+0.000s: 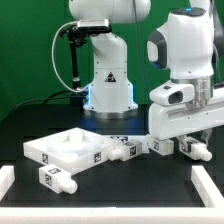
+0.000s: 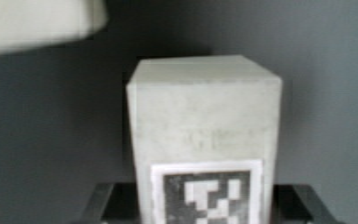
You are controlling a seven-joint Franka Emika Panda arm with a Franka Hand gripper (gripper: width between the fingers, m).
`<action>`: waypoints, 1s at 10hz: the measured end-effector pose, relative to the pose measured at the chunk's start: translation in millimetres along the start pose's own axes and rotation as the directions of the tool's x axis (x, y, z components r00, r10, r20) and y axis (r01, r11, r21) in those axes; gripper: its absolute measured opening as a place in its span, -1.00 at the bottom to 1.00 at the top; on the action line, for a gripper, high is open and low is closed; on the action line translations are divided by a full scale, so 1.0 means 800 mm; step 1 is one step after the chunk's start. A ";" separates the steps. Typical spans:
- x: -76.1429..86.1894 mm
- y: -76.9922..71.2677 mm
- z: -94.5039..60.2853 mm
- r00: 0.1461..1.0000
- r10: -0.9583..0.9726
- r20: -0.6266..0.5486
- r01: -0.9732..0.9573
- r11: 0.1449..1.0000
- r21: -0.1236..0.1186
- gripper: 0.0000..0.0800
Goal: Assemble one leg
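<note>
In the wrist view a leg point(image 2: 202, 120), a chunky white block with a black-and-white tag near my fingers, lies between my dark fingertips point(image 2: 115, 200), which press against both its sides. My gripper point(image 2: 206, 205) is shut on it. In the exterior view my gripper point(image 1: 192, 143) is low over the table at the right, with this leg point(image 1: 197, 150) under it. Another leg point(image 1: 162, 146) lies just to the exterior view's left of it, a third point(image 1: 120, 151) lies in the middle, and one more point(image 1: 56, 180) lies at the front left.
The large flat white square panel point(image 1: 48, 151) with a raised rim lies left of centre. White rim pieces stand at the front left point(image 1: 5, 180) and front right point(image 1: 207, 186). The arm's base point(image 1: 108, 85) stands behind. A blurred white object point(image 2: 34, 25) shows in the wrist view.
</note>
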State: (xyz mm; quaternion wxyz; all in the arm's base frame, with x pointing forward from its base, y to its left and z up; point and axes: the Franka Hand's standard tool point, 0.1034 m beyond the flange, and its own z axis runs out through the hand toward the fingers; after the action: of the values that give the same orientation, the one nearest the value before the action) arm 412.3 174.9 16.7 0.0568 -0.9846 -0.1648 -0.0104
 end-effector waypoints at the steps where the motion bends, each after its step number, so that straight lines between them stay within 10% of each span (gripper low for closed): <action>1: -0.005 0.004 0.006 1.000 0.006 0.011 -0.006 1.000 0.000 -0.29; 5: -0.002 0.003 0.007 1.000 0.005 0.008 -0.005 1.000 0.001 -0.22; 7: -0.001 0.003 0.006 1.000 0.005 0.008 -0.005 1.000 0.001 0.43; 8: 0.001 0.002 -0.003 1.000 0.003 0.031 -0.004 1.000 0.003 0.43; 10: 0.011 0.034 -0.073 0.996 -0.048 0.075 0.048 0.999 0.000 0.62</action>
State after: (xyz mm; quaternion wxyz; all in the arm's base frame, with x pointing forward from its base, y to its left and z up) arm 429.5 145.3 72.2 0.0494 -0.9802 -0.1902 0.0248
